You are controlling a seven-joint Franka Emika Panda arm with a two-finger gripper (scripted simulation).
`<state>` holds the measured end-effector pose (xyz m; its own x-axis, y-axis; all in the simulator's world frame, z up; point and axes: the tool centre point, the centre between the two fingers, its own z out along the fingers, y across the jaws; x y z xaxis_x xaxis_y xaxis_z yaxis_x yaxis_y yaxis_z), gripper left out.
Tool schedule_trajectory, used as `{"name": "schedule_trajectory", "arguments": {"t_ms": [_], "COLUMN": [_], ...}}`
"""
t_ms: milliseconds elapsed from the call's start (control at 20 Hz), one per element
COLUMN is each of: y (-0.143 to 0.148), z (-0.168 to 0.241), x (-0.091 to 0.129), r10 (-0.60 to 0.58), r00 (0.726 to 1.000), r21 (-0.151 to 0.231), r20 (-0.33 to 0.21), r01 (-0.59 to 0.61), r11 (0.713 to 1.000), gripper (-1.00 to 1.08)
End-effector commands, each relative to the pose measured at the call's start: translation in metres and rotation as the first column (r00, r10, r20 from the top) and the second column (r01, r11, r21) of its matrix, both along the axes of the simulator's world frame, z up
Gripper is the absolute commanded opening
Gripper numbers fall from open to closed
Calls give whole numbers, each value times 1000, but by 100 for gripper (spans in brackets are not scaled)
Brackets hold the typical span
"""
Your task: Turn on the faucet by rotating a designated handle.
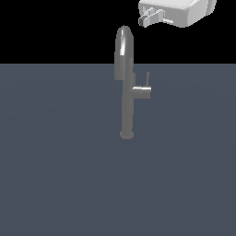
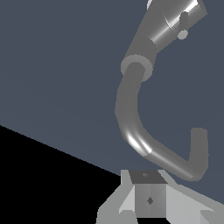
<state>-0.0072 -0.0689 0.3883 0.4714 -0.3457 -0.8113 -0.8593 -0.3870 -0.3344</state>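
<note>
The end effector [image 1: 146,20], holding nothing, is seen high above the faucet [image 1: 125,87]; it should be brought down beside the thin handle [image 1: 147,78] & pushed slowly.

Setting: a rendered simulation, not a real room. A flat, featureless slate-blue floor [image 1: 60,175] fills the lower frame; pure black void lies above it. Only an untextured grey faucet [image 1: 125,92] stands at centre, on no sink or counter.

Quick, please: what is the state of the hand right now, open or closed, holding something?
Hand: holds nothing, above the faucet; open or closed cannot be told.
</note>
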Motion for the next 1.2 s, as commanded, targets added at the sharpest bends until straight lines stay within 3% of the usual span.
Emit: {"name": "schedule_trajectory", "arguments": {"t_ms": [0,250,550,800,1150], "y": [-7,-19,-30,-34,-36], "z": [-13,-43,-83,-110,-135], "x": [10,26,41,46,49], "r10": [-55,-158,-261,-313,-347], "r00": [997,976,921,870,818], "r21": [55,157,257,307,339], "r20": [-46,-151,-288,-380,-458], "r01": [57,181,337,438,522], "r11": [997,971,906,845,783], "gripper": [-100,-100,-100,-100,-100]}}
